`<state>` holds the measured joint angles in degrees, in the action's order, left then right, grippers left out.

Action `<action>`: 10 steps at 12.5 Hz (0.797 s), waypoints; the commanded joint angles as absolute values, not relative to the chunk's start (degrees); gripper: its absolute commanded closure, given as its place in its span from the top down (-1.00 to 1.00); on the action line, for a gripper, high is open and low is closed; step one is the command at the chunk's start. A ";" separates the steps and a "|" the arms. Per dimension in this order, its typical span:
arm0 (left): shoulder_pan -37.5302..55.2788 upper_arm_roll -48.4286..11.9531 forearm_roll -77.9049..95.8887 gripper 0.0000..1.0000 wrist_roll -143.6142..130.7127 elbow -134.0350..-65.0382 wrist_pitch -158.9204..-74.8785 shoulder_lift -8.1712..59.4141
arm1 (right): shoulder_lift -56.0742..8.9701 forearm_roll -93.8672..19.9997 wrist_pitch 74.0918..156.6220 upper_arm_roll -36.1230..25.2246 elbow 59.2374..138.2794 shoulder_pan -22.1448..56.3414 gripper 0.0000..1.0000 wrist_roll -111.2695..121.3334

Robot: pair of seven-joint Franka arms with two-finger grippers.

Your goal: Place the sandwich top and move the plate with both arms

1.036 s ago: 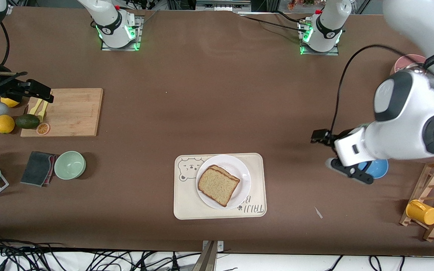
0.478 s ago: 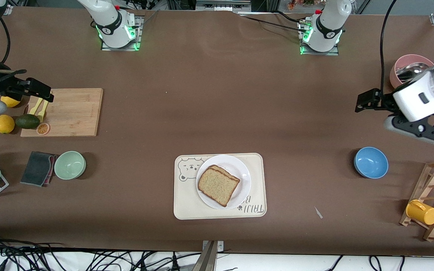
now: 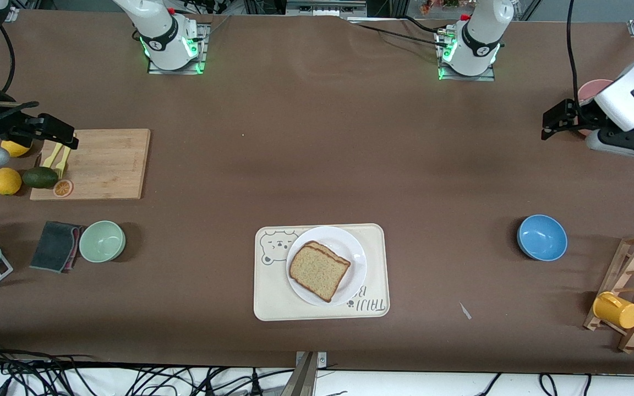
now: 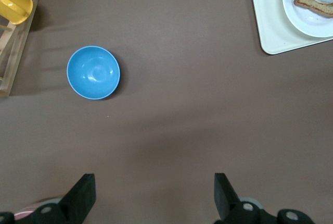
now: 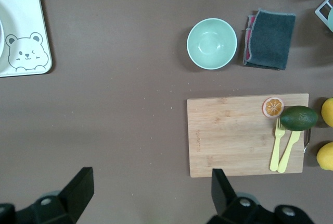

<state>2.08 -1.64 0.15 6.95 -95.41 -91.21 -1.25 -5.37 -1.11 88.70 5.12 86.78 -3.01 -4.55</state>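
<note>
Sandwich top [image 3: 320, 270] lies flat on plate [image 3: 356, 250], rounded end toward right arm's end; both jaws spread.

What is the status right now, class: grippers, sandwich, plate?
Left gripper open, up by the pink bowl. Right gripper open over the cutting board. Sandwich top on the plate, plate on the bear tray. Nothing blocking.
</note>
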 commanded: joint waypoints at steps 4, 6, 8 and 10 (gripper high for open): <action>2.11 -2.20 -1.05 1.00 5.27 -100.55 -93.96 -4.75 | -4.83 -1.49 87.71 5.45 86.22 -3.25 1.00 -5.27; 2.20 -2.20 -1.05 1.00 5.01 -100.46 -93.87 -4.57 | -4.92 -1.15 87.71 5.54 86.22 -3.16 1.00 -5.19; 2.29 -2.29 -1.05 1.00 5.10 -100.46 -93.78 -4.57 | -4.83 -0.97 87.89 5.54 86.22 -3.08 1.00 -5.45; 2.63 -2.29 -1.05 1.00 5.01 -100.37 -93.78 -4.57 | -4.92 -0.62 87.98 5.54 86.22 -3.08 1.00 -5.45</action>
